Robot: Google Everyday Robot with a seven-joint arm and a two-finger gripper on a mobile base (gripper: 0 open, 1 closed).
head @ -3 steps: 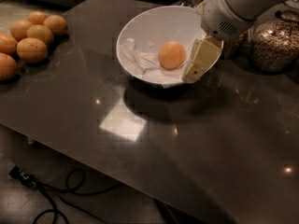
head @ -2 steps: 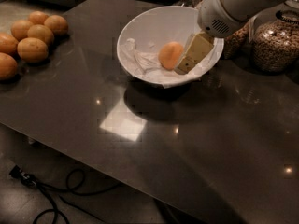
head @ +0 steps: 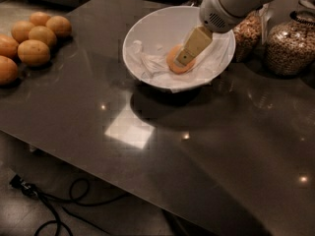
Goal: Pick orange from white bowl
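Whereas a second ago the gripper [head: 183, 58] hung beside the rim of the white bowl [head: 157, 26], it has now moved across above it, its tip lying across the orange [head: 172, 63] just beneath it. Whether it has clamped the fruit cannot be told; the lift seems yet to come.

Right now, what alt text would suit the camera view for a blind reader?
The robot's gripper reaches out over a white bowl on a dark table, toward the single orange inside. Other oranges sit grouped at far left; glass jars of grain stand at right.
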